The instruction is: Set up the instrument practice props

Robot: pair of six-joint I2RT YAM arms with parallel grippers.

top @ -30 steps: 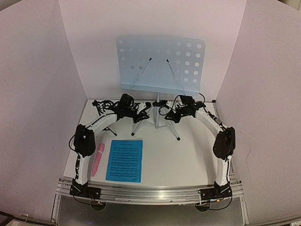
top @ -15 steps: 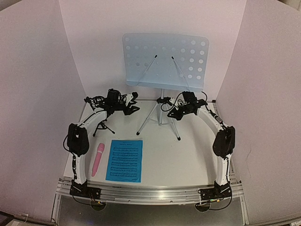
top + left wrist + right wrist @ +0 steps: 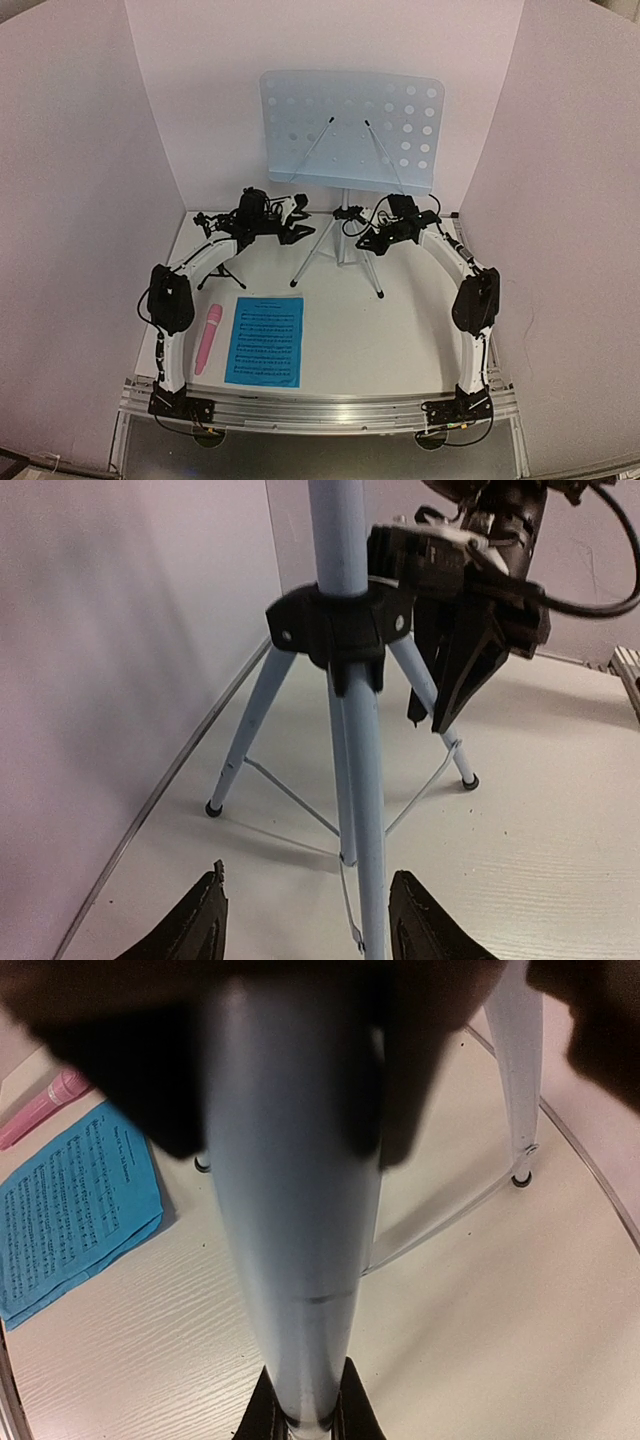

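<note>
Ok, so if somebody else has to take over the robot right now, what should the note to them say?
Left gripper: open, empty, facing the music stand legs, not touching.
Right gripper: shut on one of the stand's legs.
Music stand upright at the back; sheet music and pink microphone lie flat on the table by the left arm; black mic stand partly hidden behind that arm.
Done: stand is up. Left: pages onto it, microphone into the mic stand.

1. We saw a white desk (image 3: 400,330) whose surface showed a faint wood grain in the close views.
2. We saw plain white backdrop panels (image 3: 70,200) standing along its left, far and right sides, meeting at angled corners.
3. We saw a silver metal rail (image 3: 320,412) running along its near edge.
</note>
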